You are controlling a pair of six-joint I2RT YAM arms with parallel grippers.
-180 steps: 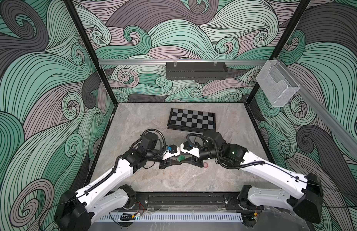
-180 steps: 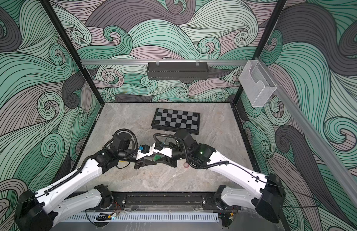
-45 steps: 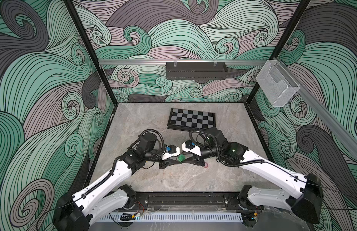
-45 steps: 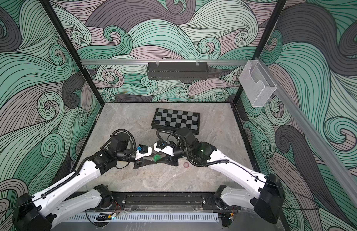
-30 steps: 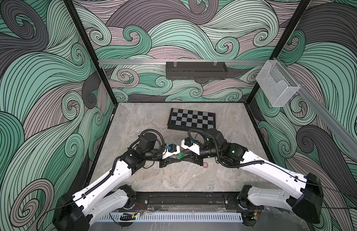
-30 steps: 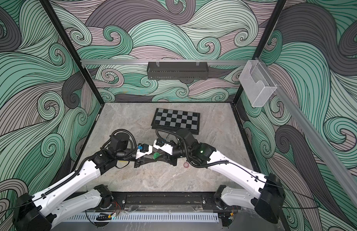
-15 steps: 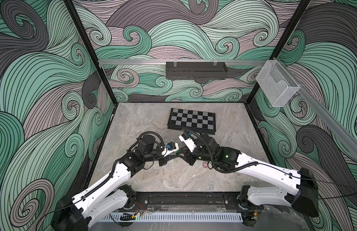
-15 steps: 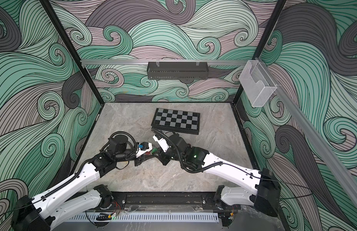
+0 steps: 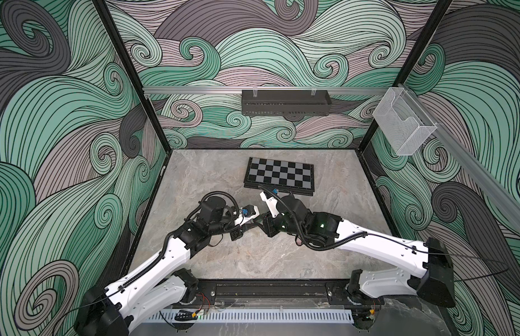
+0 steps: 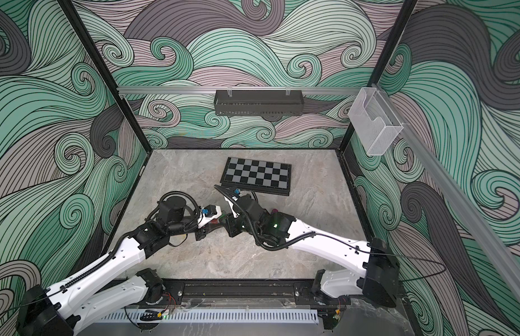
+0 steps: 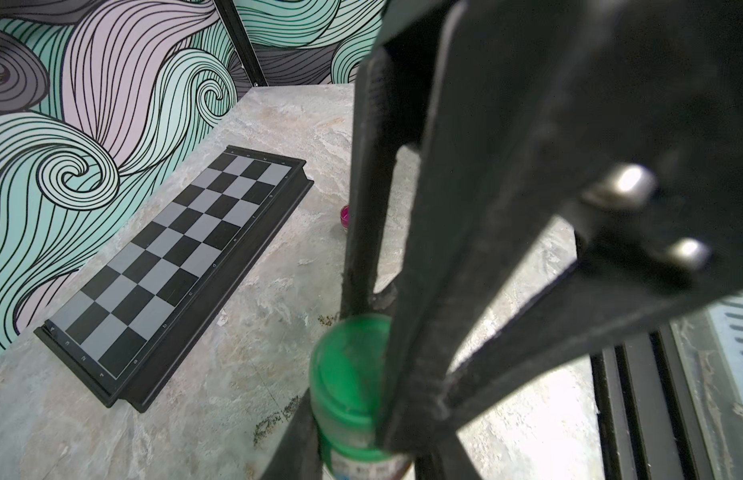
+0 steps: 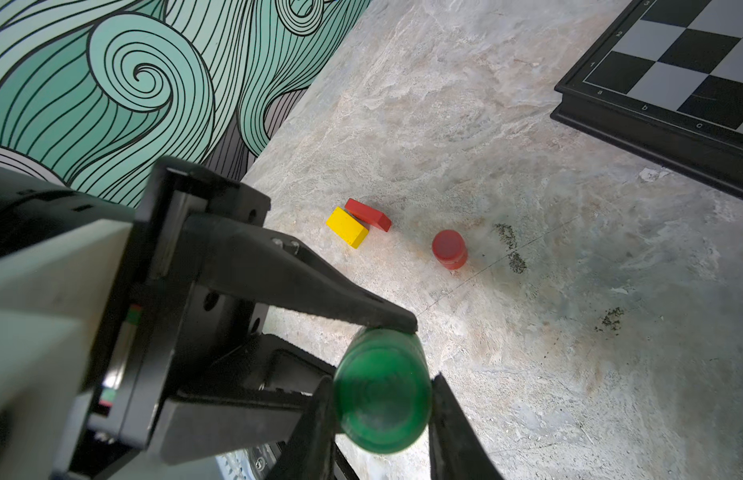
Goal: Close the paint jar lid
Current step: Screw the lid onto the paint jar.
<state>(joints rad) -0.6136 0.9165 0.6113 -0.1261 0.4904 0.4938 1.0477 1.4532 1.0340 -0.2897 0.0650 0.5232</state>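
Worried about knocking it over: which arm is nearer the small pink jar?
Right. The pink jar sits beside the right arm, by its wrist, in a top view; the left arm is beyond the green jar, farther off.

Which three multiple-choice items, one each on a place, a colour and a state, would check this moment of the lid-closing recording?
1. Where does the chessboard lie?
A. By the front rail
B. On the table, toward the rear wall
C. In the clear wall bin

2. What colour is the lid?
A. Green
B. Red
C. Yellow

3. How is the right claw?
A. Open above the table
B. Out of view
C. Shut on the lid

Key:
1 B: both top views show it lying flat at the back.
2 A: both wrist views show it green.
3 C: in the right wrist view its fingers press the lid's two sides.
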